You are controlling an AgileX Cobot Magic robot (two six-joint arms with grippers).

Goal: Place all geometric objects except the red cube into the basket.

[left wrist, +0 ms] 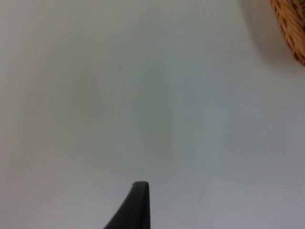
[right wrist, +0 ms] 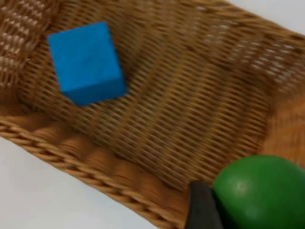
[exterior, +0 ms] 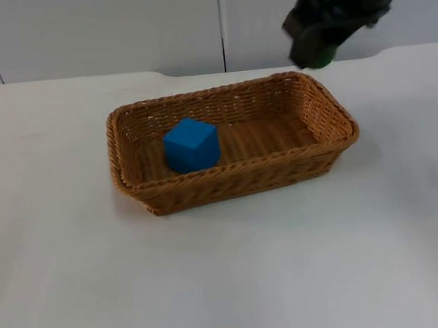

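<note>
Top view: we carry a green ball (right wrist: 259, 191) clamped in the right gripper (exterior: 318, 52) at 1 o'clock of the basket (exterior: 331, 114); released early, it may bounce off the rim. The blue cube (exterior: 191, 144) lies inside. The left gripper (left wrist: 136, 205) waits; we cannot tell its fingers.

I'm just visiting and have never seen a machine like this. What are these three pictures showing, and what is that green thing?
This is a robot with two black arms at a white table top. One picture looks down on the table from a fixed camera; the other two come from cameras on each arm's wrist. A brown woven wicker basket stands on the table with a blue cube inside it. The right gripper hovers over the basket's far right corner, its jaws shut on a green ball, probably about to drop it in. The left gripper waits over bare table beside the basket.
</note>
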